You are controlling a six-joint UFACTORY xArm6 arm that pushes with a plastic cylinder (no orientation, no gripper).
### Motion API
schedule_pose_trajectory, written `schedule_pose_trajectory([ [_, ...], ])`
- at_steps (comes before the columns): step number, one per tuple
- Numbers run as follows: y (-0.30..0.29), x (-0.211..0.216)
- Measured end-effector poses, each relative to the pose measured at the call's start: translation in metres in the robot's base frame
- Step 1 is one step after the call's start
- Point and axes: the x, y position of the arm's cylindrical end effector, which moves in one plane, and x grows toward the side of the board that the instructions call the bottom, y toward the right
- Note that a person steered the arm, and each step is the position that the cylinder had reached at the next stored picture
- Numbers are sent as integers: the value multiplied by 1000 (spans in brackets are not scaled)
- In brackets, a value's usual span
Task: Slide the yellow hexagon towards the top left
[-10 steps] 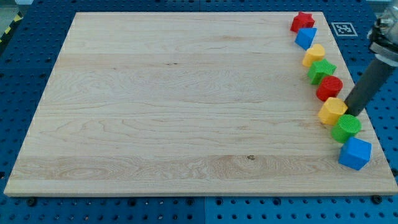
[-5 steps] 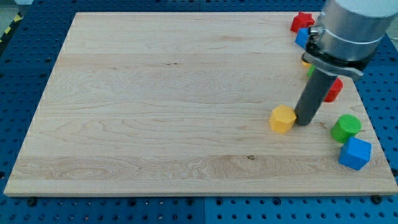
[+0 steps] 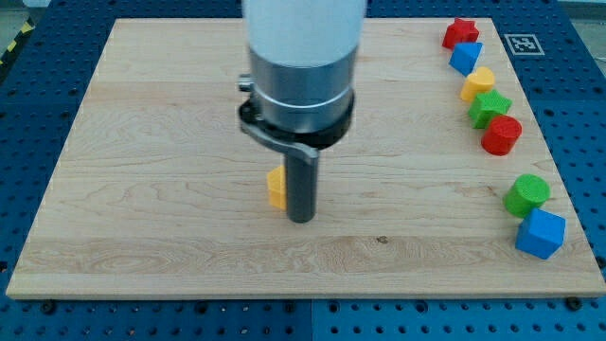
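The yellow hexagon [image 3: 276,188], pushed leftward from the right-edge row over the last two seconds or so, is now seen mid-worktop [image 3: 142,142], touching the left of my tip [image 3: 300,219]; no claw is fitted, and top-left travel is judged incomplete.

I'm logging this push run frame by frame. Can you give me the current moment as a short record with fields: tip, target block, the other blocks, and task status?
tip: my tip rests on the board near its centre, at the right edge of the yellow hexagon
target block: yellow hexagon, mostly hidden behind the rod, only its left part showing
other blocks: column along the view's right edge: red star, blue block, yellow block, green block, red block, green cylinder, blue cube
task status: hexagon sits mid-board, not yet at the top left
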Motion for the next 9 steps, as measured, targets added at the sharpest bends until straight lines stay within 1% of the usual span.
schedule_pose_trajectory([
  [1,-27,-6],
  [2,-43,-32],
  [3,-45,-58],
  [5,-9,-64],
  [6,-10,-99],
  [7,-26,-139],
  [9,-42,-220],
])
